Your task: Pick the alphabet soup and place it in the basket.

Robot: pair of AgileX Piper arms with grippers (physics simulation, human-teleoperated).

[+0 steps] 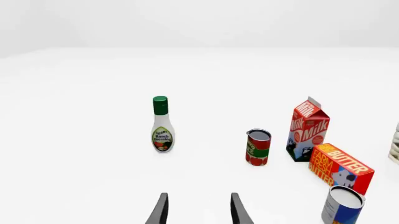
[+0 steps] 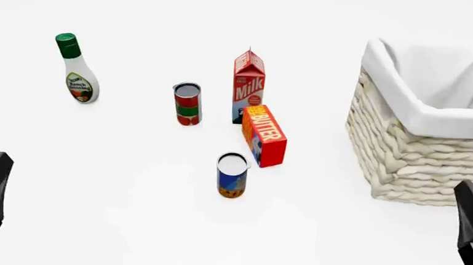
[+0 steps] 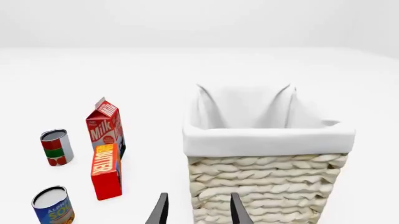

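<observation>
White tabletop (image 2: 117,193) carries the alphabet soup (image 2: 232,175) upright just before the butter box (image 2: 264,135), well left of the basket (image 2: 425,144); left gripper (image 1: 198,210) and right gripper (image 3: 197,210) both gape empty

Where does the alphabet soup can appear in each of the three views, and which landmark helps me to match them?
Front view: the alphabet soup stands near the middle, nearest the camera of the groceries.
Left wrist view: it shows at the lower right corner.
Right wrist view: it shows at the lower left corner.
Shared landmark: the butter box just behind the can, seen in all three views.
</observation>
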